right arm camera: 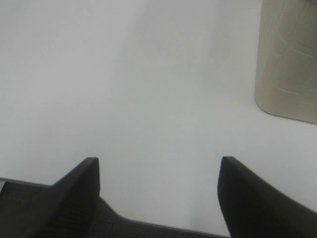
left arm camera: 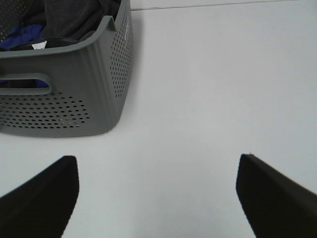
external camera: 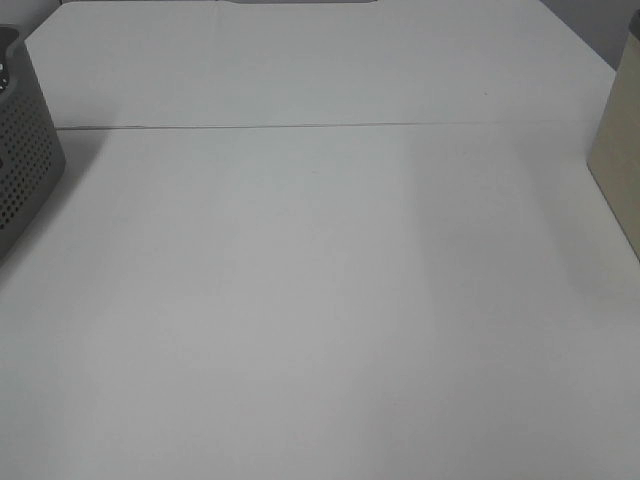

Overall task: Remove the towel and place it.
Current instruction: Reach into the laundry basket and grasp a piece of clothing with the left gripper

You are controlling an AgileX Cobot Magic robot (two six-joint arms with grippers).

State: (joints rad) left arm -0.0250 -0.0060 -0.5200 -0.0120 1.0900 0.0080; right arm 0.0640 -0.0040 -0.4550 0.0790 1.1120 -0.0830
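White worktop (external camera: 320,300) fills nearly the whole overhead view, with one seam running side to side in the upper part of the frame. The towel (left arm camera: 74,17) is bunched inside the grey perforated basket (left arm camera: 79,84), a dark charcoal heap reaching up near the rim. Crumpled like this, it shows no long axis to line up on. One blue cloth (left arm camera: 22,35) and one small white tag (left arm camera: 38,45) lie against it in the same basket. That single basket stands at the far left edge of the overhead frame, upper left.

The left fingers (left arm camera: 44,198) are spread wide and hold nothing. From them the towel lies ahead and off to one side, beyond the basket's near wall and its handle slot, well apart. The right fingers (right arm camera: 69,193) are likewise parted and empty. They face bare worktop, with one beige container (right arm camera: 290,64) near them, at the right edge of the overhead frame. Neither arm shows overhead. I judge the left arm the nearer, so the reach over the rim and down into the heap falls to it.
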